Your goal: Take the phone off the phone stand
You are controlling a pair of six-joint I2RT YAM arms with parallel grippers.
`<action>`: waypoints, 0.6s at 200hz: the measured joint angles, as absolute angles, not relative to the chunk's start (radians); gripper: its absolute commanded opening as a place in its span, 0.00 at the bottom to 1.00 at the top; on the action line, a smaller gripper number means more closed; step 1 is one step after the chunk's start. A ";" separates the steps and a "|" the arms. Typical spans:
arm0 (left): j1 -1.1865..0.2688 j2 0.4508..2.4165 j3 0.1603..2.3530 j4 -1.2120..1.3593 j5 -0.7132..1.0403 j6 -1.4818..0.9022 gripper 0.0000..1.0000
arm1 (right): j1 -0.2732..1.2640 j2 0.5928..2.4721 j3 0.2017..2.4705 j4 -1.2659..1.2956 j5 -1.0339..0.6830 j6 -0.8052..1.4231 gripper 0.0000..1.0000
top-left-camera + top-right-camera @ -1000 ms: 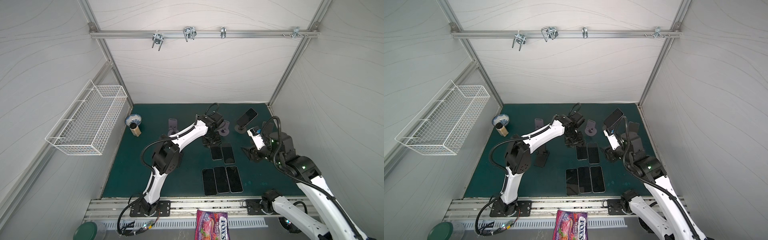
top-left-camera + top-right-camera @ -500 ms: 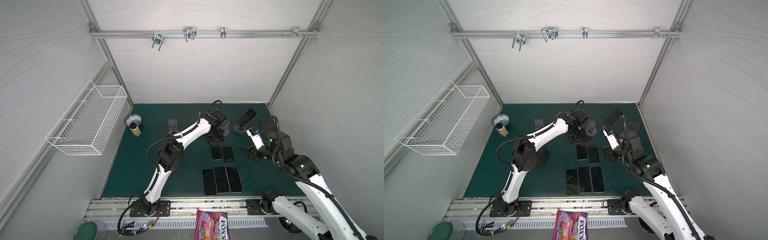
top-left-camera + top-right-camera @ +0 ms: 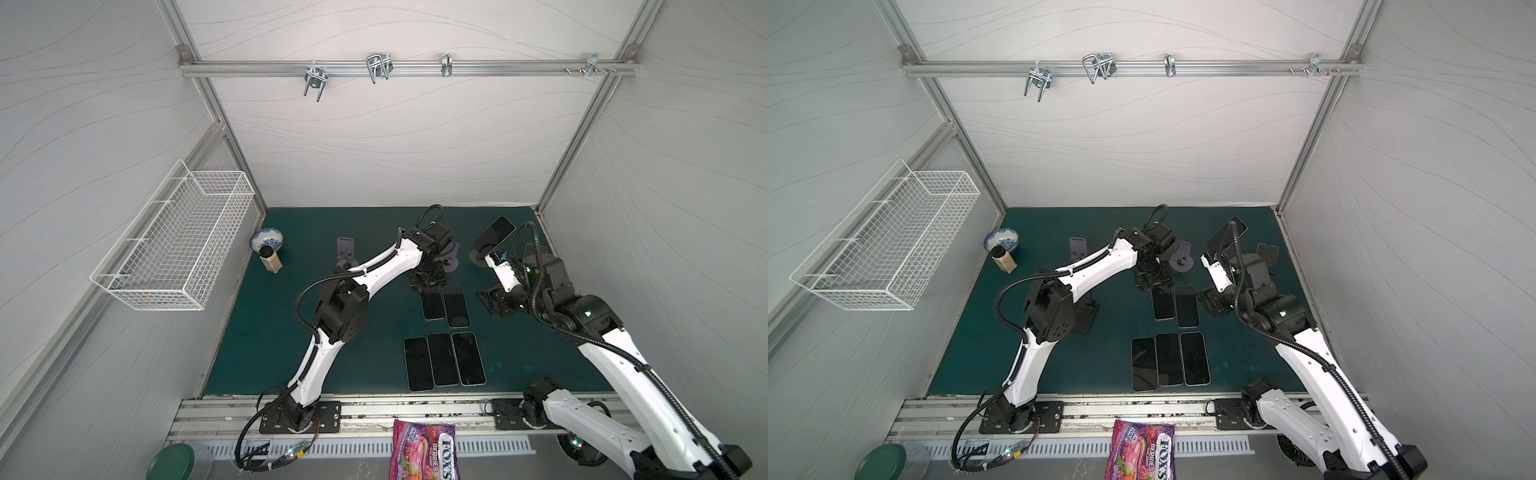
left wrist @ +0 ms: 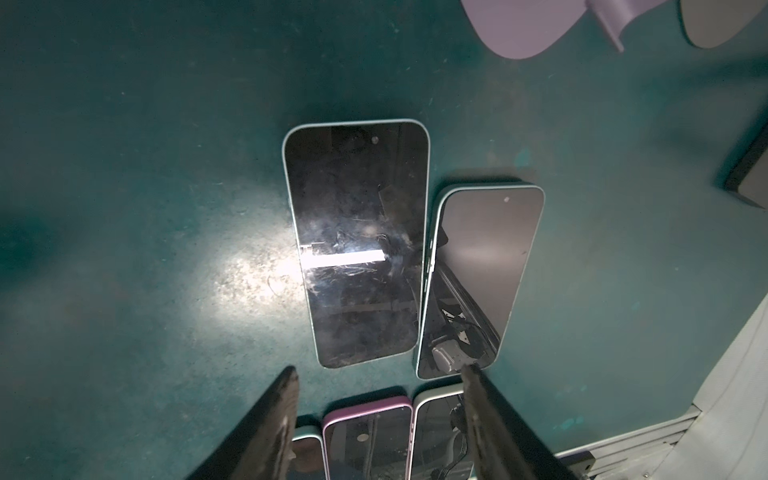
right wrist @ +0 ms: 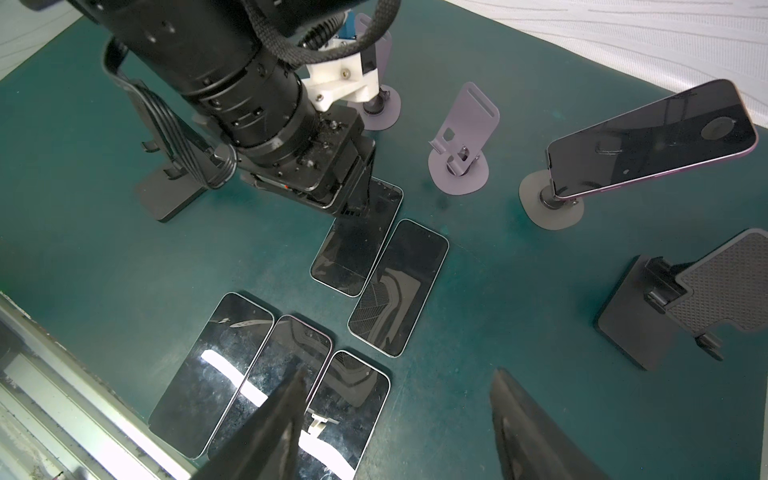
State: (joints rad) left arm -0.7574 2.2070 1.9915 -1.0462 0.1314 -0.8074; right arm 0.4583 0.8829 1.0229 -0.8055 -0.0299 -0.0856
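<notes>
A dark phone (image 3: 494,235) (image 3: 1227,234) (image 5: 648,141) rests tilted on a grey phone stand (image 5: 550,212) at the back right of the green mat. My right gripper (image 5: 400,374) (image 3: 496,301) hangs open and empty in front of that stand, apart from the phone. My left gripper (image 4: 379,370) (image 3: 426,278) is open and empty too, low over two phones lying flat (image 4: 355,241) (image 4: 478,278). The second phone's edge sits against the first.
Three more phones (image 3: 442,359) lie side by side near the front. Empty stands: purple (image 5: 461,137) (image 3: 345,249), black (image 5: 706,291) (image 5: 166,195). A bowl (image 3: 267,239) and jar (image 3: 271,259) sit back left, below a wire basket (image 3: 178,241).
The left arm's elbow has swung slightly right while its gripper stays over the two flat phones. The right arm has moved left and slightly back.
</notes>
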 measured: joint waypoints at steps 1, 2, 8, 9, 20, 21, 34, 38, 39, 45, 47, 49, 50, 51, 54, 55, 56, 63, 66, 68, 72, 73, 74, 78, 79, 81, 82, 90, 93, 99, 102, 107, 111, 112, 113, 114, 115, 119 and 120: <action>-0.757 2.206 1.990 -1.046 0.130 -0.807 0.68 | 0.456 0.884 1.025 -0.806 -0.031 -0.082 0.74; -0.757 2.204 1.987 -1.045 0.129 -0.807 0.68 | 0.455 0.885 1.026 -0.807 -0.032 -0.081 0.74; -0.757 2.187 1.970 -1.046 0.122 -0.803 0.69 | 0.442 0.891 1.035 -0.809 -0.035 -0.070 0.74; -0.757 2.185 1.969 -1.046 0.121 -0.803 0.69 | 0.440 0.892 1.037 -0.809 -0.036 -0.069 0.74; -0.757 2.149 1.948 -1.049 0.105 -0.794 0.70 | 0.414 0.903 1.049 -0.809 -0.041 -0.048 0.75; -0.757 2.144 1.946 -1.048 0.104 -0.793 0.70 | 0.410 0.904 1.050 -0.809 -0.043 -0.045 0.75; -0.757 2.094 1.940 -1.046 0.084 -0.778 0.71 | 0.383 0.914 1.062 -0.810 -0.047 -0.019 0.75; -0.757 2.076 1.940 -1.044 0.078 -0.772 0.71 | 0.376 0.916 1.065 -0.810 -0.050 -0.012 0.75; -0.757 2.072 1.940 -1.044 0.077 -0.771 0.71 | 0.373 0.917 1.066 -0.810 -0.051 -0.010 0.75; -0.757 2.044 1.938 -1.039 0.067 -0.761 0.72 | 0.365 0.921 1.070 -0.810 -0.054 0.003 0.75; -0.757 2.034 1.938 -1.037 0.062 -0.757 0.72 | 0.362 0.922 1.072 -0.810 -0.055 0.007 0.75; -0.757 2.025 1.937 -1.035 0.060 -0.754 0.72 | 0.360 0.923 1.074 -0.810 -0.057 0.011 0.75; -0.757 2.022 1.937 -1.035 0.060 -0.753 0.72 | 0.359 0.923 1.075 -0.810 -0.057 0.012 0.75; -0.757 2.014 1.936 -1.034 0.057 -0.750 0.72 | 0.358 0.924 1.076 -0.810 -0.058 0.014 0.75; -0.757 2.000 1.934 -1.031 0.053 -0.746 0.72 | 0.355 0.926 1.079 -0.810 -0.059 0.019 0.75; -0.757 1.993 1.933 -1.029 0.051 -0.742 0.72 | 0.354 0.927 1.080 -0.810 -0.060 0.023 0.75; -0.757 1.990 1.932 -1.029 0.051 -0.741 0.72 | 0.353 0.927 1.081 -0.810 -0.060 0.024 0.75; -0.757 1.954 1.926 -1.020 0.039 -0.729 0.72 | 0.349 0.930 1.089 -0.810 -0.061 0.036 0.75; -0.757 1.934 1.922 -1.016 0.032 -0.721 0.72 | 0.348 0.931 1.092 -0.810 -0.061 0.042 0.75; -0.757 1.927 1.920 -1.013 0.031 -0.717 0.72 | 0.348 0.931 1.093 -0.810 -0.061 0.046 0.76; -0.757 1.904 1.913 -1.008 0.024 -0.707 0.72 | 0.346 0.933 1.098 -0.810 -0.061 0.055 0.76; -0.757 1.900 1.912 -1.007 0.023 -0.706 0.72 | 0.346 0.933 1.098 -0.810 -0.061 0.057 0.76; -0.757 1.892 1.909 -1.004 0.020 -0.702 0.72 | 0.346 0.933 1.099 -0.809 -0.060 0.060 0.76; -0.757 1.874 1.901 -0.997 0.014 -0.693 0.72 | 0.346 0.933 1.103 -0.809 -0.060 0.066 0.76; -0.757 1.864 1.898 -0.995 0.012 -0.688 0.72 | 0.346 0.933 1.103 -0.809 -0.060 0.067 0.76; -0.757 1.855 1.892 -0.990 0.009 -0.685 0.72 | 0.345 0.933 1.105 -0.809 -0.060 0.073 0.76; -0.757 1.851 1.890 -0.988 0.009 -0.683 0.72 | 0.345 0.933 1.105 -0.809 -0.060 0.075 0.76; -0.757 1.808 1.866 -0.971 -0.005 -0.659 0.73 | 0.344 0.933 1.110 -0.808 -0.059 0.091 0.77; -0.757 1.792 1.856 -0.963 -0.010 -0.650 0.73 | 0.344 0.933 1.112 -0.807 -0.059 0.099 0.77; -0.757 1.759 1.831 -0.944 -0.021 -0.630 0.73 | 0.344 0.933 1.114 -0.805 -0.056 0.111 0.78; -0.757 1.744 1.818 -0.934 -0.026 -0.622 0.73 | 0.344 0.934 1.115 -0.803 -0.056 0.118 0.78; -0.757 1.717 1.796 -0.919 -0.035 -0.605 0.73 | 0.342 0.935 1.117 -0.801 -0.052 0.130 0.78; -0.757 1.695 1.776 -0.904 -0.043 -0.590 0.74 | 0.342 0.937 1.119 -0.802 -0.051 0.137 0.78; -0.757 1.690 1.772 -0.902 -0.044 -0.586 0.74 | 0.342 0.937 1.120 -0.802 -0.050 0.139 0.78; -0.757 1.686 1.768 -0.899 -0.046 -0.583 0.74 | 0.342 0.939 1.121 -0.802 -0.049 0.144 0.78; -0.757 1.679 1.761 -0.892 -0.049 -0.578 0.74 | 0.342 0.939 1.121 -0.802 -0.048 0.145 0.78; -0.757 1.676 1.757 -0.890 -0.051 -0.575 0.74 | 0.342 0.940 1.122 -0.802 -0.048 0.146 0.79; -0.757 1.651 1.733 -0.869 -0.057 -0.560 0.74 | 0.341 0.944 1.126 -0.802 -0.043 0.155 0.79; -0.757 1.647 1.729 -0.866 -0.058 -0.556 0.74 | 0.341 0.944 1.127 -0.802 -0.042 0.156 0.79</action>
